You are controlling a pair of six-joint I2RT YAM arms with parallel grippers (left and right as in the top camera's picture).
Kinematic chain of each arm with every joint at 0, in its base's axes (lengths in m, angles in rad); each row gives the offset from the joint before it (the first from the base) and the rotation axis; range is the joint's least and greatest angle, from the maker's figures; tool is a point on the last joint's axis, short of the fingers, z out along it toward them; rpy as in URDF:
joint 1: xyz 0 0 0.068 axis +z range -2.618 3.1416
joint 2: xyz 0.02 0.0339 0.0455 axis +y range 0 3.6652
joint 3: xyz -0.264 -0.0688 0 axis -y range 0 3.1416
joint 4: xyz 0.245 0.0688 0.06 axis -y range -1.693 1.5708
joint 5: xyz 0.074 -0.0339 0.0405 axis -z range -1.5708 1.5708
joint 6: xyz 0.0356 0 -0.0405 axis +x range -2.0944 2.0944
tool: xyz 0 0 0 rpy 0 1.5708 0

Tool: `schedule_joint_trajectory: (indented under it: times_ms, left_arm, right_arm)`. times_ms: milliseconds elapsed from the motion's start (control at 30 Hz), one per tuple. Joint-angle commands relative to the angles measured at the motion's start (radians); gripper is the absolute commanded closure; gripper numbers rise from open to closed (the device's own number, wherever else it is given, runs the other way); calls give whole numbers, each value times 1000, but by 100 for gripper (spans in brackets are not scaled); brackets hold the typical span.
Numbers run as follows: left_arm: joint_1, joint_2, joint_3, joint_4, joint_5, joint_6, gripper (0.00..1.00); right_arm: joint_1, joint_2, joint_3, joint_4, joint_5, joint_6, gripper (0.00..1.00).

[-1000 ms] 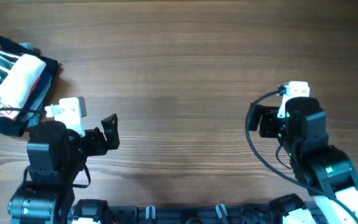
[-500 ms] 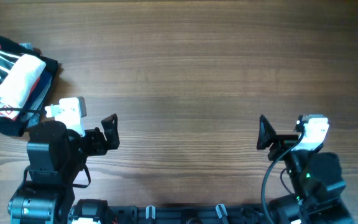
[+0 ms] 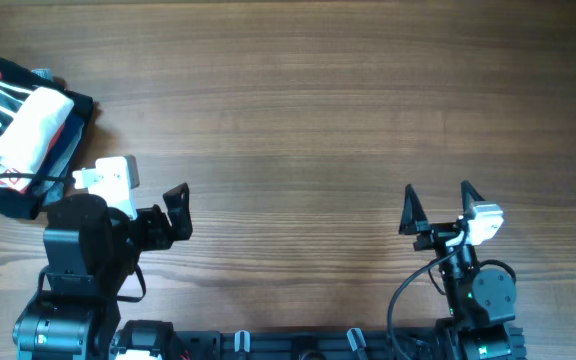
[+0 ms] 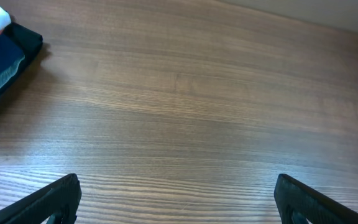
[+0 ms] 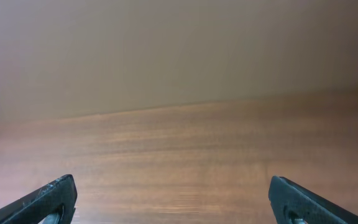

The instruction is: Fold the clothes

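A stack of folded clothes [image 3: 18, 125], white, striped, red and dark blue, lies at the far left of the wooden table [image 3: 298, 110]. Its dark edge shows at the top left of the left wrist view [image 4: 5, 53]. My left gripper [image 3: 176, 210] is open and empty, right of the stack near the front edge; its fingers frame bare wood in the left wrist view [image 4: 178, 199]. My right gripper [image 3: 436, 205] is open and empty at the front right, over bare wood in the right wrist view [image 5: 173, 199].
The arm bases [image 3: 268, 340] line the table's front edge. The clothes stack reaches the table's left edge.
The right arm has pulled back toward the front edge and turned its gripper to face away from the base. The left arm and the clothes stack have not moved.
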Motion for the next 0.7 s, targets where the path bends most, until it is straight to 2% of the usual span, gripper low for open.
schedule_joint_trajectory:
  times_ms: [0, 667]
  left_arm:
    - [-4, -4, -5, 3, -13, 5, 0]
    - [-4, -4, -5, 3, -13, 5, 0]
  right_arm:
    - [-5, -13, -1, 0, -68, -124, 0]
    - [-5, -11, -1, 2, -72, -99, 0]
